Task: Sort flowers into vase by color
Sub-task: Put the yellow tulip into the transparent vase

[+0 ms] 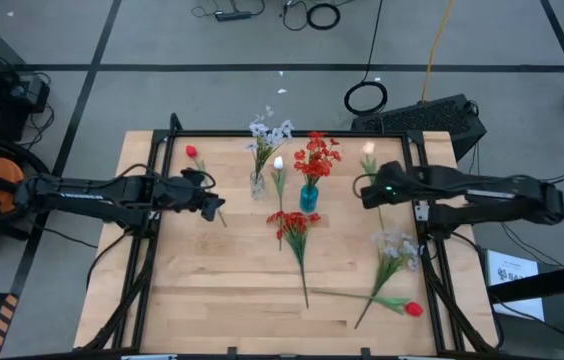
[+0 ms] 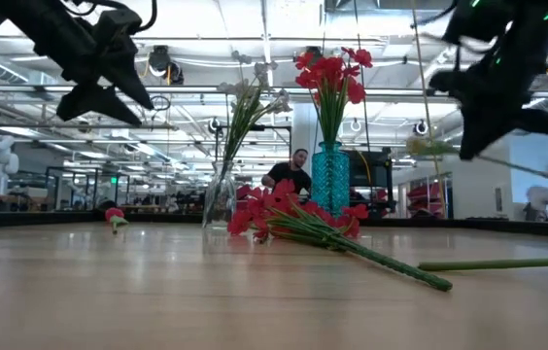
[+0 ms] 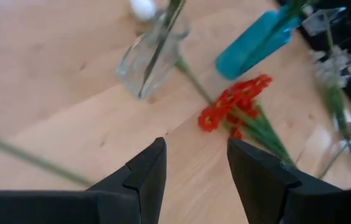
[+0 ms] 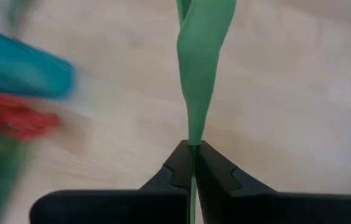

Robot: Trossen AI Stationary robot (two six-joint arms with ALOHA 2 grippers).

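Stems are lying along the near edge of the surface (image 1: 192, 300): a red bud (image 1: 413, 309) with its green stem running left, and a lavender spray (image 1: 394, 247) lying just beyond it on the right side. Nearer the middle, a red cluster (image 1: 292, 222) is lying flat, its blossoms pointing toward the vases and its stem toward the near edge.

The right gripper (image 4: 193, 163) is hovering above the right side of the surface, level with the vases. Its fingers are pressing together on the green stem of a cream tulip (image 1: 368, 150), whose bud is showing just beyond the arm.

The left gripper (image 3: 196, 163) is hovering over the left-centre area with a moderate gap between its fingers and nothing gripped. A thin stem is lying on the surface just beside it.

Farther back, a clear vase (image 1: 258, 184) is standing upright with lavender-white sprays in it. A cream bud (image 1: 278, 162) is showing between the two vases; whether it is inside one is unclear. A teal vase (image 1: 308, 196) is standing just right of it, carrying red blossoms. Another red bud (image 1: 191, 152) is lying near the far-left corner.
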